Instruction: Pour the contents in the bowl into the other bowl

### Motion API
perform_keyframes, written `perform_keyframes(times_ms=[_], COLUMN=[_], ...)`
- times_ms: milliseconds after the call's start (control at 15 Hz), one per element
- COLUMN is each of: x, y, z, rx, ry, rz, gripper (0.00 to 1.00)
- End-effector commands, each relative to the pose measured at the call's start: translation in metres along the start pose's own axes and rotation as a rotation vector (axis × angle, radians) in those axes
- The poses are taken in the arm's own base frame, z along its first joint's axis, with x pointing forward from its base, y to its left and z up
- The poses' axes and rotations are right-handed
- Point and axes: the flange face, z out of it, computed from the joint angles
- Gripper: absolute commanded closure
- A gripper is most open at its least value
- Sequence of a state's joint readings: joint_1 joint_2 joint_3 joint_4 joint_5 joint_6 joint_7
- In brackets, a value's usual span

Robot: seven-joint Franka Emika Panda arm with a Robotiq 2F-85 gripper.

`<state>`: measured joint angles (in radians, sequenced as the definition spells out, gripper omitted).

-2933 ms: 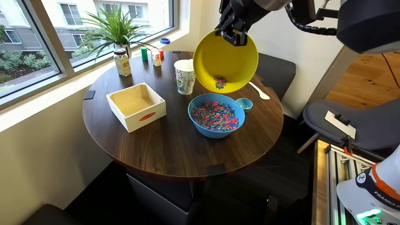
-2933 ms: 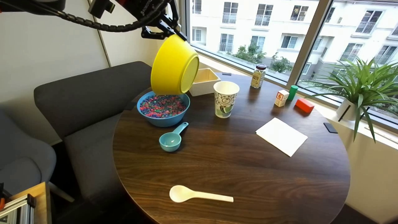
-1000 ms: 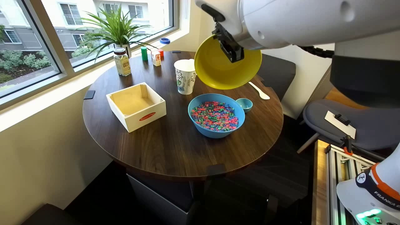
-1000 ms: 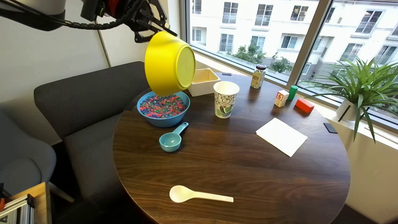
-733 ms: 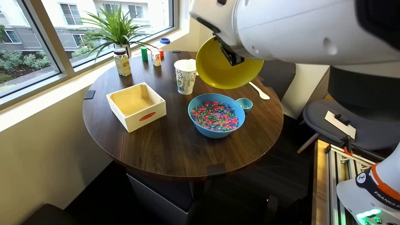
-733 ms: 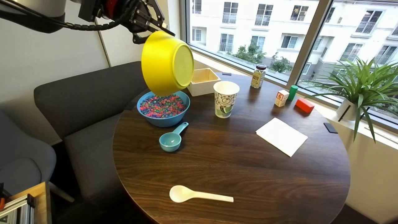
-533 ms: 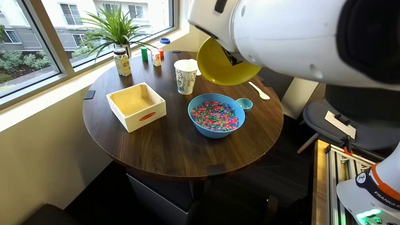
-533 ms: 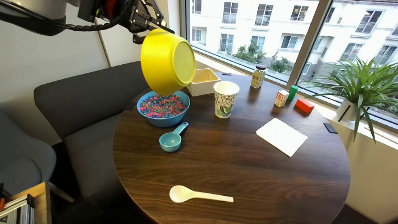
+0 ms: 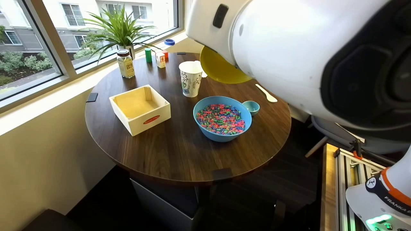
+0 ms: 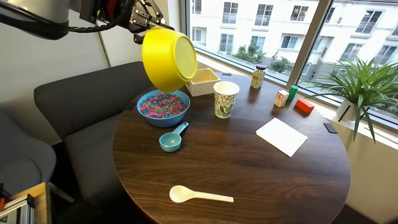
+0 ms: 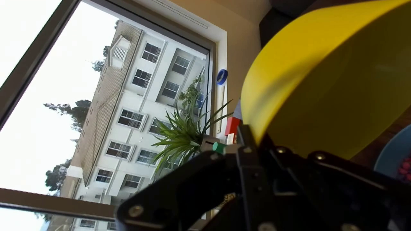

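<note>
The hand (image 11: 255, 136) stands closed but for the thickness of a bowl wall, and in that pinch it holds the yellow bowl (image 10: 169, 59) by its rim. The bowl hangs from the hand, well above the table (image 10: 248, 169), tipped steeply with its base turned to the side; much of its inside is dark in the wrist view. Lower down below the hand, apart from the yellow bowl, the blue bowl (image 9: 221, 138) stands upright on the table with the pink, blue and green bits (image 9: 221, 119) inside it. The measuring cup (image 10: 170, 142) sits below the hand as well, just beside the blue bowl. Also lower than the hand, spread around on the table, are the paper cup (image 10: 225, 101), the wooden box (image 9: 141, 123), the spoon (image 10: 200, 195), the sheet of paper (image 10: 281, 137) and the jar (image 10: 258, 77). Out past the hand, toward the window (image 11: 138, 96), the wrist view shows the red block (image 11: 231, 125), the green block (image 11: 219, 147), the plant (image 11: 181, 131) and the blue ring (image 11: 219, 77). In an exterior view the arm (image 9: 273, 45) stands in front of the hand, hiding nearly all of it and the upper part of the yellow bowl.
</note>
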<state>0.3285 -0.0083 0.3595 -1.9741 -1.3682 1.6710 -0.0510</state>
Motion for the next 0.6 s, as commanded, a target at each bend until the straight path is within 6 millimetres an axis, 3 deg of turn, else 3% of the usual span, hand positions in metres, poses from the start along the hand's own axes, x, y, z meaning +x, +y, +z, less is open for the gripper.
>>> perform_keyframes(times_ms=[0,533], x=[-0.003,-0.036], y=[0.010,0.044], z=[0.000,0.003], rx=[0.020,0.162], ry=[0.000,0.152], rz=[0.022,0.142], gripper=[0.99,0.99])
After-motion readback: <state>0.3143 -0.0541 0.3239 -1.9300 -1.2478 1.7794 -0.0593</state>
